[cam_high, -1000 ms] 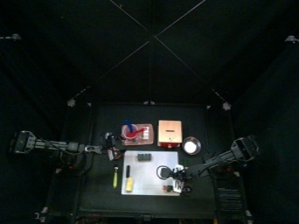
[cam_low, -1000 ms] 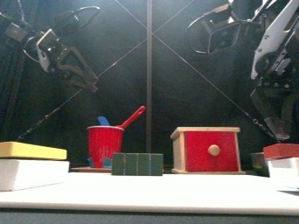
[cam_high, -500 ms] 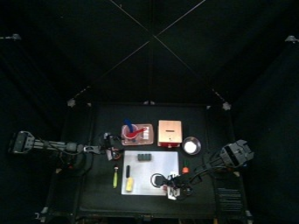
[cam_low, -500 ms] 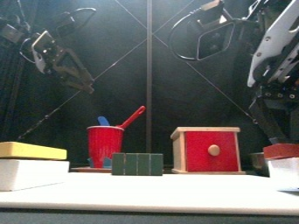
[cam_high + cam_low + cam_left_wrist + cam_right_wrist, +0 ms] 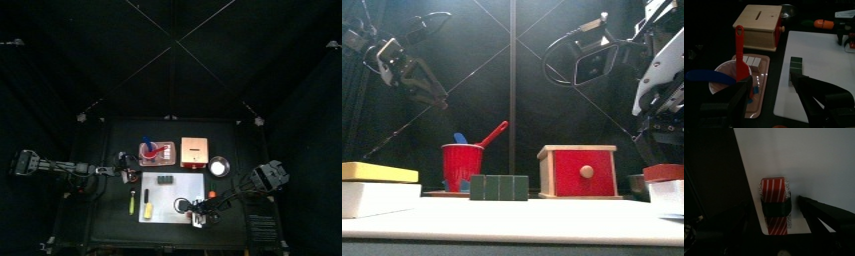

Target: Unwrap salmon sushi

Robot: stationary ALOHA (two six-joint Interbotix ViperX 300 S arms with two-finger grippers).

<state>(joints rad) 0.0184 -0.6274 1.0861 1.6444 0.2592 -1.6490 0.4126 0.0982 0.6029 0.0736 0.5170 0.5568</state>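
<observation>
We count one salmon sushi (image 5: pixel 775 203), a small red-striped piece with a dark band across it, lying at the near right edge of the single white board (image 5: pixel 171 196) on the worktop (image 5: pixel 107 225). On the board we also see one yellow-topped white piece near its left edge and one small dark green block (image 5: pixel 498 187). Farther back stand one red cup (image 5: pixel 462 166) holding a red-handled utensil (image 5: pixel 739 55) and a blue one (image 5: pixel 704 75), one wooden box (image 5: pixel 579 170) with a red front and a knob, and one round metal bowl (image 5: pixel 219 168) right of the box.

The right tool (image 5: pixel 777 225) reaches low over the board's near right corner, its two jaws standing wide apart on either side of the sushi, clamped on nothing. The left tool (image 5: pixel 771 97) hangs raised at the left, near the cup, jaws likewise spread wide and holding nothing.

We can read no writing or labels.
</observation>
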